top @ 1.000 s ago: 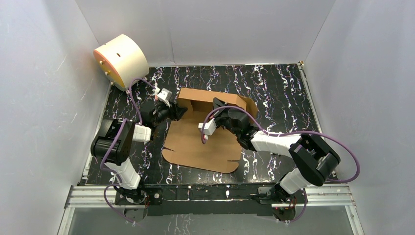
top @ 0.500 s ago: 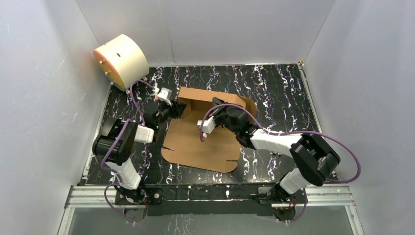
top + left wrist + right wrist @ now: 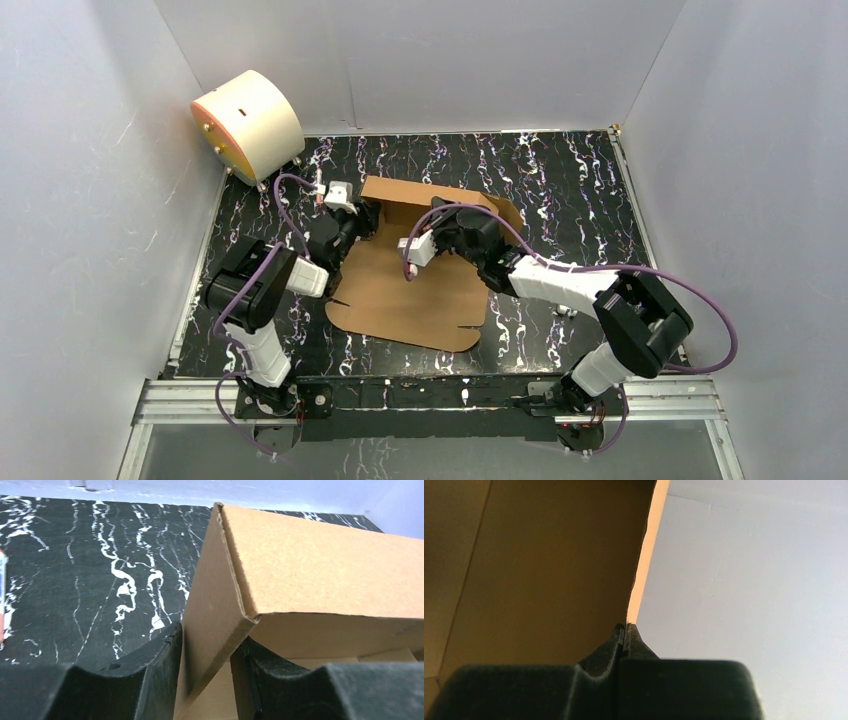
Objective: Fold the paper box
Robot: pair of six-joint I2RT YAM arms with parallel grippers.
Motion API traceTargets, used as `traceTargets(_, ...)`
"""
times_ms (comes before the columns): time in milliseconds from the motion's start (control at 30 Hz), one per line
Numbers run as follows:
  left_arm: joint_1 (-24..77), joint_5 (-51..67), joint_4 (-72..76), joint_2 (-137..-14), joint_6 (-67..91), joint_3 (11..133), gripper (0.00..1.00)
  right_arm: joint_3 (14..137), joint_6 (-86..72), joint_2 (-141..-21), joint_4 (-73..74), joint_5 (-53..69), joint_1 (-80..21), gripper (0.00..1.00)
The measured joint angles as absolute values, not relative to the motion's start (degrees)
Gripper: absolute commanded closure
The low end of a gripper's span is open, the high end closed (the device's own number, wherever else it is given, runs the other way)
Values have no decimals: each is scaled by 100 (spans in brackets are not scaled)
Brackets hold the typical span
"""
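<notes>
The paper box point(image 3: 400, 295) is a brown cardboard sheet lying flat mid-table, with its far panel and left flap raised. My left gripper point(image 3: 358, 222) is at the box's far left corner. In the left wrist view the box's point(image 3: 320, 560) left flap leans between the jaws of the left gripper point(image 3: 207, 637). It rests against the left finger point(image 3: 160, 655), and the jaws stand wider apart than the card. My right gripper point(image 3: 447, 215) is shut on the edge of the raised far panel. In the right wrist view the gripper point(image 3: 625, 626) pinches the thin edge of the box point(image 3: 549, 565).
A cream drum with an orange face point(image 3: 248, 124) stands at the far left corner. White walls close in the black marbled table point(image 3: 580, 180) on three sides. Purple cables loop off both arms.
My left arm has swung forward and inward, staying on the left flap. My right gripper has shifted slightly to the far left with the raised panel. The flat sheet slid a little left.
</notes>
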State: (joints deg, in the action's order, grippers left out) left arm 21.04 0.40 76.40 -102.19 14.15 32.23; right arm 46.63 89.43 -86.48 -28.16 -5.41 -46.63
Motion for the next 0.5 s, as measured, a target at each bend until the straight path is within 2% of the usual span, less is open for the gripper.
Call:
traceTargets(200,2421,-1219,7865,-10401,1369,3282,65,4797,8757,-8674,-2655,-519,-4663,100)
traceTargets(500,2823,-2436,8082,-10772,1201,3553,70,4932,8547,-8718,-2491,-521,-4663,100)
